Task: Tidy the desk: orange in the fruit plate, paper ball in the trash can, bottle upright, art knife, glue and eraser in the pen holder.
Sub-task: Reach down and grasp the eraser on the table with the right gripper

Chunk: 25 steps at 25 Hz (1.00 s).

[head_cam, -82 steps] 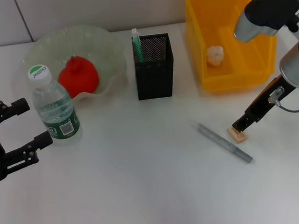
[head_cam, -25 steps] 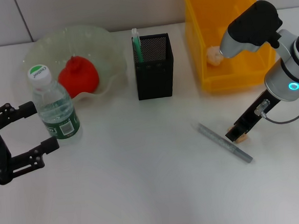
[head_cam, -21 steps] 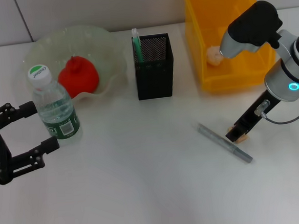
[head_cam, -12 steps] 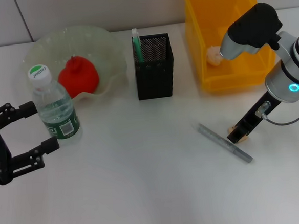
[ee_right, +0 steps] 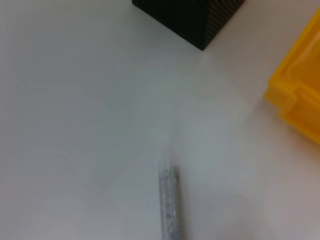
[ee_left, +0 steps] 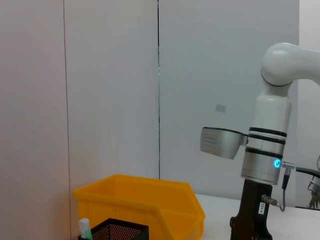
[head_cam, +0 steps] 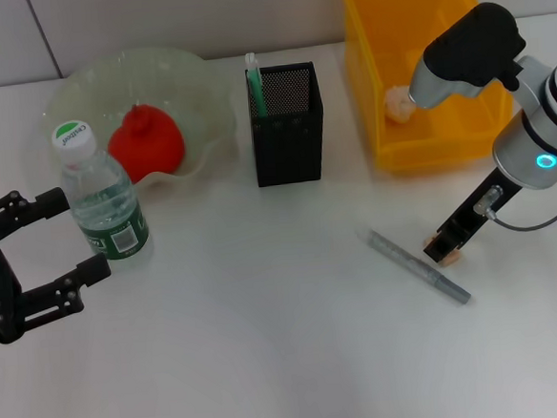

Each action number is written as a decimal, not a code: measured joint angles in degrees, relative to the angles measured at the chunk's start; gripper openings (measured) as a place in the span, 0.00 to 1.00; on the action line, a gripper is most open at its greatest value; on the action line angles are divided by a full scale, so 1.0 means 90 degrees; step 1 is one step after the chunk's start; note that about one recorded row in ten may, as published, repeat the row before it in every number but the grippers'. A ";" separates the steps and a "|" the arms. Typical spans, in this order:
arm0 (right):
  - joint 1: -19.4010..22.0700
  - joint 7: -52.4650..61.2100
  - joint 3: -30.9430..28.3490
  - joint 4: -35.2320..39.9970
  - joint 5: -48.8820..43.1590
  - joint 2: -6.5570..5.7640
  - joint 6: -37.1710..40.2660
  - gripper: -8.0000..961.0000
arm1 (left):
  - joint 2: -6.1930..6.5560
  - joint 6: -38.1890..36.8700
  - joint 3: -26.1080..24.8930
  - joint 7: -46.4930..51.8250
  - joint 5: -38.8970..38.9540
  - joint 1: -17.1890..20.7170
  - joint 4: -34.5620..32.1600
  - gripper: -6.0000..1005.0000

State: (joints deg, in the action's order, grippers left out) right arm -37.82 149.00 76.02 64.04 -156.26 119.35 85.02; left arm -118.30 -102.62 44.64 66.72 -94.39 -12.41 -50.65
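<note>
The right tool (head_cam: 442, 248) is shown lowered onto the eraser (head_cam: 447, 255), a tan block lying on the tabletop (head_cam: 269, 344) beside the middle of the grey art knife (head_cam: 419, 265). Whether its fingers have closed on the block cannot be told; only a sliver of tan shows under the tip. For a sound pick, the block is best gripped across its short sides and lifted straight up, so that the knife just beside it is not dragged along.

The pen holder (head_cam: 287, 122), with a green-capped glue stick (head_cam: 252, 82) already standing in it, lies well apart across bare tabletop; an unobstructed path is judged to run there, provided the tool is raised above the mesh rim before release. The trash can (head_cam: 422, 75), holding the paper ball (head_cam: 400, 103), stands near the arm's elbow and should be skirted.

The left tool (head_cam: 34, 264) is parked with fingers spread wide and nothing held, just beside the upright bottle (head_cam: 101, 197). The orange (head_cam: 145, 142) rests in the fruit plate (head_cam: 88, 88).
</note>
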 joint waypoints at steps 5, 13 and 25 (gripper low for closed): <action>-0.0089 0.0009 0.0000 -0.0138 -0.0006 -0.0005 -0.0003 0.50 | 0.0009 -0.0012 0.0001 -0.0002 0.0000 -0.0009 -0.0036 0.83; -0.0153 0.0010 0.0000 -0.0249 -0.0006 -0.0010 -0.0004 0.48 | 0.0010 -0.0022 0.0000 -0.0002 0.0000 -0.0008 -0.0066 0.83; -0.0224 0.0093 0.0000 -0.0300 -0.0077 -0.0010 -0.0017 0.39 | 0.0010 -0.0029 0.0001 -0.0002 0.0000 -0.0013 -0.0157 0.83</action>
State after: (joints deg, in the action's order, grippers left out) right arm -39.84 149.84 76.02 61.34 -156.95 119.27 84.86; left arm -118.21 -102.88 44.65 66.70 -94.39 -12.52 -52.06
